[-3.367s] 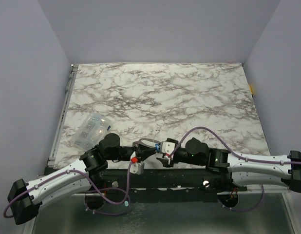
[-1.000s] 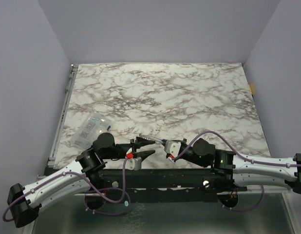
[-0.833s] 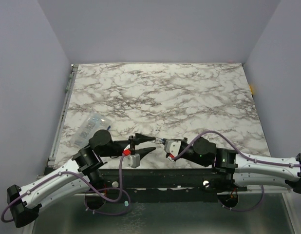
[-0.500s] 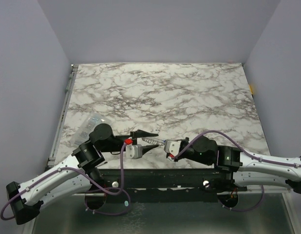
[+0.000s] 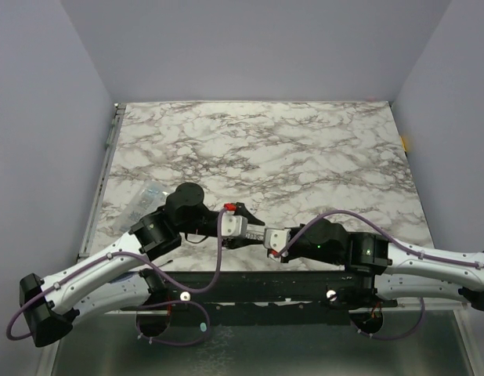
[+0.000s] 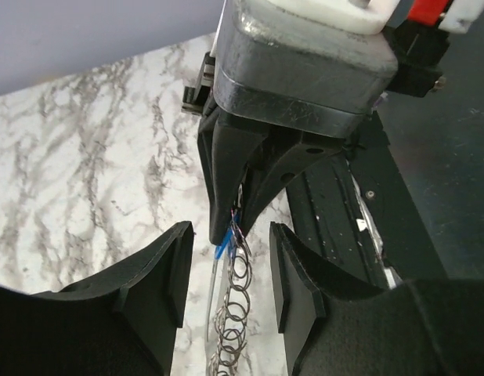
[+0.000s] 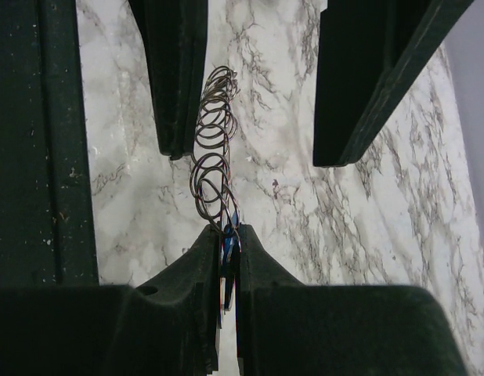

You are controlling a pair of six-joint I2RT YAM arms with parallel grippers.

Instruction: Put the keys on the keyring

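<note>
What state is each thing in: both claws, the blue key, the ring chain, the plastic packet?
Left claw: open around the ring chain.
Right claw: shut on the blue key.
Blue key: pinched at the right claw's tips.
Ring chain: runs from the blue key into the left claw's gap.
Plastic packet: lying loose, partly hidden by the left arm.

Robot test cell, laboratory type.
Plain lilac walls [image 5: 258,47] enclose a marble-pattern table [image 5: 305,149] on three sides. A left arm [image 5: 97,272] and a right arm [image 5: 430,262] are bolted to a black rail [image 5: 250,284] at the near edge. Purple cables [image 5: 336,212] loop along both arms.
</note>
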